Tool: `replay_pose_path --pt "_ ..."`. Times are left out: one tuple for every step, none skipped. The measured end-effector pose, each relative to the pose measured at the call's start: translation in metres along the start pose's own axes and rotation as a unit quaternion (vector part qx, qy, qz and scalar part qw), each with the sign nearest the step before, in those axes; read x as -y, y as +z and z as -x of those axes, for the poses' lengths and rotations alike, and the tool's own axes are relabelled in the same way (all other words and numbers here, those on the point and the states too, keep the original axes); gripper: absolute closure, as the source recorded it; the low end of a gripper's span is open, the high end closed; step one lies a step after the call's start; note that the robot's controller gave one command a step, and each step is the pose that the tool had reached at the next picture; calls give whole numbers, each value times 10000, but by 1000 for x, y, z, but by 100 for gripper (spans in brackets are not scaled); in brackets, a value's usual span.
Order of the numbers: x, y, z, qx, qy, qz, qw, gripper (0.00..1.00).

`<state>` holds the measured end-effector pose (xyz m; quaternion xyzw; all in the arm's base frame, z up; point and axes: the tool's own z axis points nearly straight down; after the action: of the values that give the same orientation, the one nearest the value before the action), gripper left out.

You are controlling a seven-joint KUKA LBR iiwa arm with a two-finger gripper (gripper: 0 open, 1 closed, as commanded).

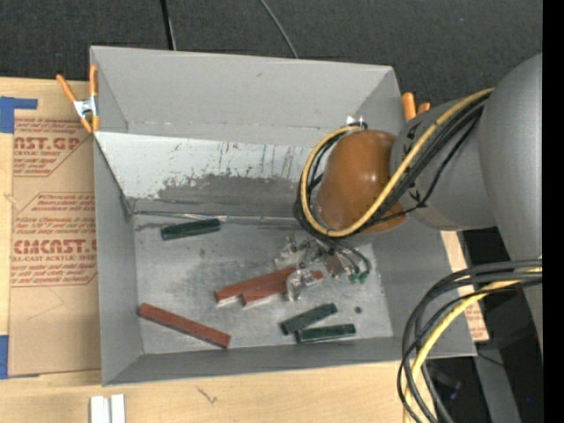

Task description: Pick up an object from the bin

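Down near the floor of the bin, the gripper sits at the right end of a red-brown stick lying mid-bin; whether it is spread or pinching that stick cannot be told. A dark green stick lies just beside it.

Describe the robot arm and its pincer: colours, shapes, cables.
The arm is a thick, rounded, light grey tube. Its wrist wears a smooth, domed orange-brown cover. Black and yellow cables loop around that cover, and more coil beside the arm lower down. The pincer is small and of silvery bare metal.
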<state>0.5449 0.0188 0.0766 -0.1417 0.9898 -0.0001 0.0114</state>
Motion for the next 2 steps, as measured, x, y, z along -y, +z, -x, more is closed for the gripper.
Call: replay_pose_path --pt "-1 -134 2 -98 -130 18 9999 100" --pt "-1 -134 2 -101 -130 19 9999 0"
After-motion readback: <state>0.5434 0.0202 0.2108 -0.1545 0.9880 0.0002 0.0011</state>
